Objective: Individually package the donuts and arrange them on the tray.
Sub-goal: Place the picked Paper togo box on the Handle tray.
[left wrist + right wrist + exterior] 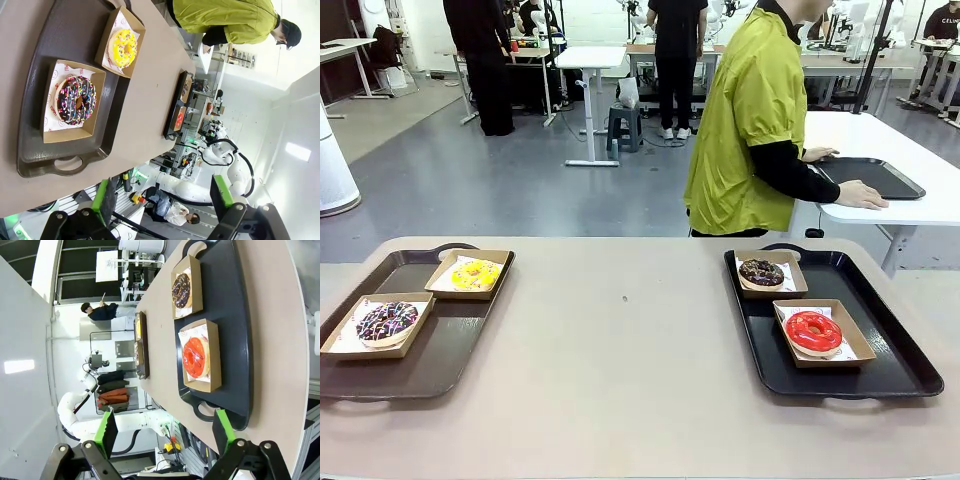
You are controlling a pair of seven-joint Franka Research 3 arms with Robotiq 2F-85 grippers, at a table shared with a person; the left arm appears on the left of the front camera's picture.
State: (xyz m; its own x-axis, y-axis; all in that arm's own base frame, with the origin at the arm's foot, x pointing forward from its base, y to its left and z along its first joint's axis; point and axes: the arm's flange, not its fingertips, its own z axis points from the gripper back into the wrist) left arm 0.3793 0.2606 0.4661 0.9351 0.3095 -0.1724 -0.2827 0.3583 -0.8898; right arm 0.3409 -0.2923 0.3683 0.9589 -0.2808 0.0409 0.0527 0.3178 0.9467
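left gripper [162, 202] wide open, empty, right gripper [164, 432] likewise

Yellow donut [476, 274], red donut [813, 330], two chocolate sprinkled donuts; brown boxes [378, 326]; black trays [900, 366]; beige table [620, 350].

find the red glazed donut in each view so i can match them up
Front view: the red glazed donut lies in the nearer box on the black tray at right.
Left wrist view: small and far off, on the far tray past the table's middle.
Right wrist view: centre right, in the lower box.
Shared landmark: the dark chocolate donut boxed beside it on the same tray.
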